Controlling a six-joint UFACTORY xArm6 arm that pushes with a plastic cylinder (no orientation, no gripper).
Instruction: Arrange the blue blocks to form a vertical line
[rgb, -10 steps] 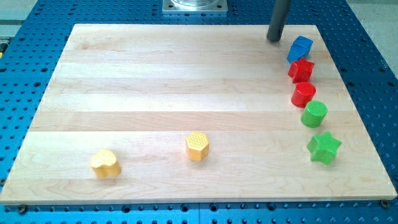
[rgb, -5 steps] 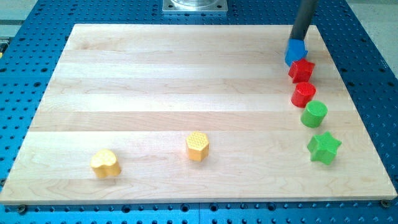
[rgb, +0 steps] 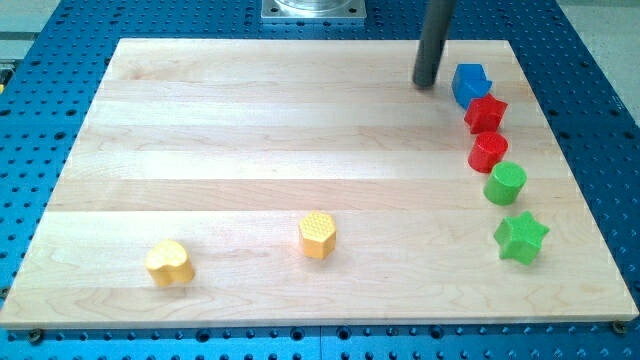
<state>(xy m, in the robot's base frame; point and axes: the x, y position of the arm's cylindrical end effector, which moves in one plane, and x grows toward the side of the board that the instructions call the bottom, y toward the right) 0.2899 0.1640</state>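
Observation:
One blue block, roughly cube-shaped, sits near the board's top right corner. It touches the red star block just below it. My tip rests on the board a short way to the left of the blue blocks, with a small gap between them. A second blue block shows just behind the first, touching it.
Below the red star block, a red cylinder, a green cylinder and a green star run down the right side. A yellow hexagon and a yellow heart lie at the bottom left. The wooden board sits on a blue perforated table.
My tip went right to the rear blue block's top, then swung back left of it. The rear blue block shifted slightly left and turned.

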